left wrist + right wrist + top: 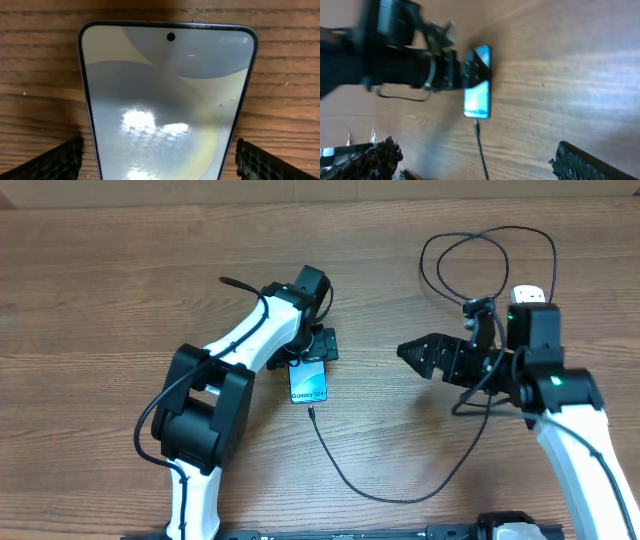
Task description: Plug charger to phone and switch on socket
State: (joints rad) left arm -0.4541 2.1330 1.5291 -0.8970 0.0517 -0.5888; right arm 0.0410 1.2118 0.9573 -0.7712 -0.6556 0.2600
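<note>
**Two grippers released, phone lying between my left fingers**

My left gripper (159, 165) hangs low over the slim rectangular smartphone with the light blue lit screen (167, 100). Its jaws stand wide, with one black ribbed finger (57, 160) at each lower corner of the wrist view. A thin strip of wood shows between each finger and the phone's edge, so I grasp nothing. I judge this position is meant to keep the phone from sliding while the connector goes in.

The long thin black charger cable (345, 475) ends with its small tip just at the phone's lower short edge, in the middle of the overhead view. Whether the tip is seated or only touching, I cannot tell. From there the cable curves down, then up behind my right arm to loose loops in the upper right.

My right gripper (408, 351) is also released and empty. It points left toward the phone, well apart from it. A small white block (528, 294) shows above this arm. I take it for the socket, mostly hidden, and no switch is visible.

All lies on a brown wood-grain table (100, 280). Of the room only a beige strip shows beyond the table.
</note>
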